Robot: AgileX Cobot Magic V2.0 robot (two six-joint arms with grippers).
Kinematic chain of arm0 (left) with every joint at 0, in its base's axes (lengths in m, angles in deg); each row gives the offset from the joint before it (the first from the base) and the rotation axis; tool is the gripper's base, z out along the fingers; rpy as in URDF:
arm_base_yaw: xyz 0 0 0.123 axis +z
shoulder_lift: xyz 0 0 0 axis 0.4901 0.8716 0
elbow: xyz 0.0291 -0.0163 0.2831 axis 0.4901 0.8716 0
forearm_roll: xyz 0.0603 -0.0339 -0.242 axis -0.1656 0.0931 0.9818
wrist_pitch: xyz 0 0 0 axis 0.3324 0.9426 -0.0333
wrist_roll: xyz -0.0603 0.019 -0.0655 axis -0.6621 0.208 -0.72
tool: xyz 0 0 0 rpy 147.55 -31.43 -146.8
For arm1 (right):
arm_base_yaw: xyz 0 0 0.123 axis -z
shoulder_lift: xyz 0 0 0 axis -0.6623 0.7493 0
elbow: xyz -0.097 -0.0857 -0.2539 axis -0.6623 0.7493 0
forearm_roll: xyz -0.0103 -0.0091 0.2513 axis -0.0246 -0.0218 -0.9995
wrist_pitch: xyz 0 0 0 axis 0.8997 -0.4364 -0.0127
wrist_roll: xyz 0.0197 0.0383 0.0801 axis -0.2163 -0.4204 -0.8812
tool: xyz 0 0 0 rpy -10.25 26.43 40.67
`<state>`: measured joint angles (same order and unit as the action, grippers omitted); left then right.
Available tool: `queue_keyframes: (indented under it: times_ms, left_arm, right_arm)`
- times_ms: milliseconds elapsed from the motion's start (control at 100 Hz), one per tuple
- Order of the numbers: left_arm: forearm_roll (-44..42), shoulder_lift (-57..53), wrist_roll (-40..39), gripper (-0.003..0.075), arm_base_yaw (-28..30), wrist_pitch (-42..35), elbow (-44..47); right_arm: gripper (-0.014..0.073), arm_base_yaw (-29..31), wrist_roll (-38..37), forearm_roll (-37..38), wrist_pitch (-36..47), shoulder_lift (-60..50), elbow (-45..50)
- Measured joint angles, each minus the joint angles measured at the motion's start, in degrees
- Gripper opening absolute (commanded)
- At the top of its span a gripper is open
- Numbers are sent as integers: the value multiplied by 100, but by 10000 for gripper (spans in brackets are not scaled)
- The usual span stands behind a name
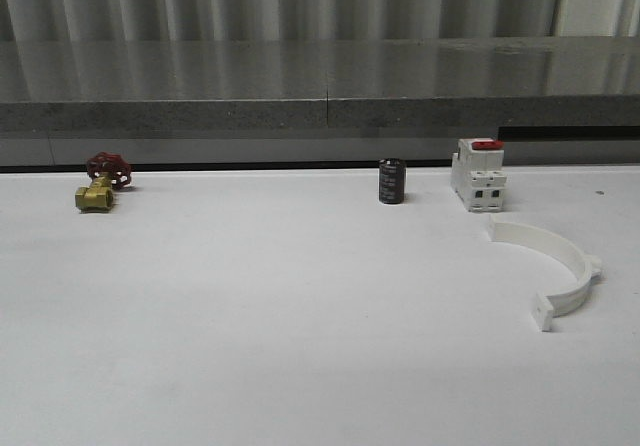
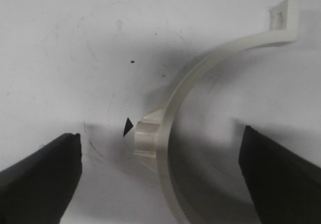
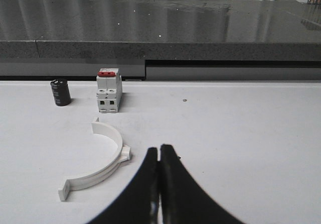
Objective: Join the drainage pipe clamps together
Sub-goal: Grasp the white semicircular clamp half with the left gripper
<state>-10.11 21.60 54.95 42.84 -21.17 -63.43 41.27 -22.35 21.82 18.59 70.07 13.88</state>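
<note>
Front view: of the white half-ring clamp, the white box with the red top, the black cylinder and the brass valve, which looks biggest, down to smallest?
1. drainage pipe clamp, though it lies nearest the camera.
2. white breaker with red top.
3. brass valve with red handle.
4. black cylinder. The last two look close in size.

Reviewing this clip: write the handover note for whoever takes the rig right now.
Left gripper: open, above one clamp half, its side lug between the fingers; nothing gripped.
Right gripper: shut, empty, over bare table.
Second clamp half lies on the table's right side, in front of the breaker, untouched.
Done: nothing joined.
Left: grasp both halves, bring them together, mate the end tabs.
</note>
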Motion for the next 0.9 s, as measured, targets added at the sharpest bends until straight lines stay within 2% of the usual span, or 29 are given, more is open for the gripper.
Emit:
queue_keyframes:
  times_ms: [230, 300, 400, 520, 630, 900]
  left_arm:
    - [0, 119, 4, 614, 0, -92, -9]
    - [0, 119, 4, 564, 0, -142, -9]
    - [0, 119, 13, 403, 0, -151, -9]
    - [0, 119, 13, 137, 0, -165, -9]
    - [0, 119, 13, -23, 0, -165, -9]
    - [291, -22, 13, -21, 0, -34, -9]
  right_arm:
    - [-67, 0, 0, 0, 0, 0, 0]
    - [-67, 0, 0, 0, 0, 0, 0]
    - [-67, 0, 0, 0, 0, 0, 0]
    - [-67, 0, 0, 0, 0, 0, 0]
    - [-67, 0, 0, 0, 0, 0, 0]
    - [-67, 0, 0, 0, 0, 0, 0]
